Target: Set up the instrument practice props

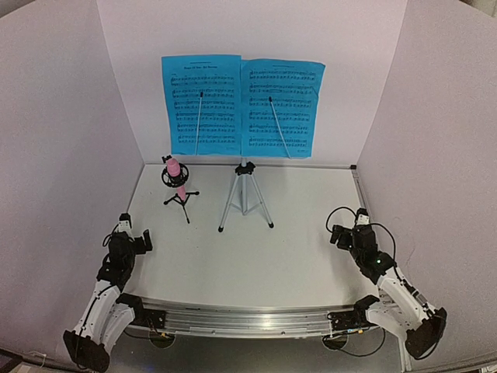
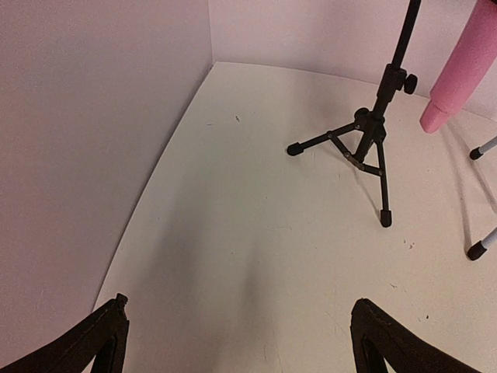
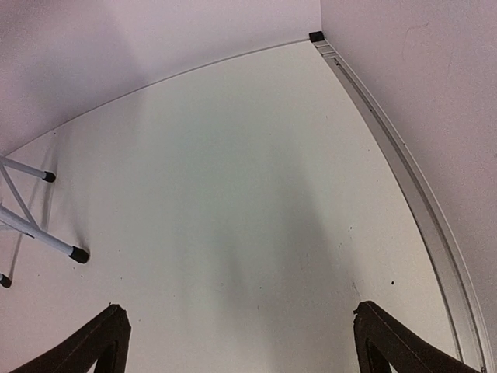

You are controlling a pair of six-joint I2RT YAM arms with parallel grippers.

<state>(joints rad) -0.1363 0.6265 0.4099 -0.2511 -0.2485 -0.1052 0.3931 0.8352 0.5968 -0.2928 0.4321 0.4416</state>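
Left and right jaws both stand wide, gripping nothing.

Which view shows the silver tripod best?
Top external: the whole silver tripod shows, head to feet. Left wrist catches only two feet at its right edge; right wrist only leg ends at its left edge.

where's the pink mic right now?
Top view: the pink microphone stands on its black mini tripod at back-left of the table, just left of the silver tripod.
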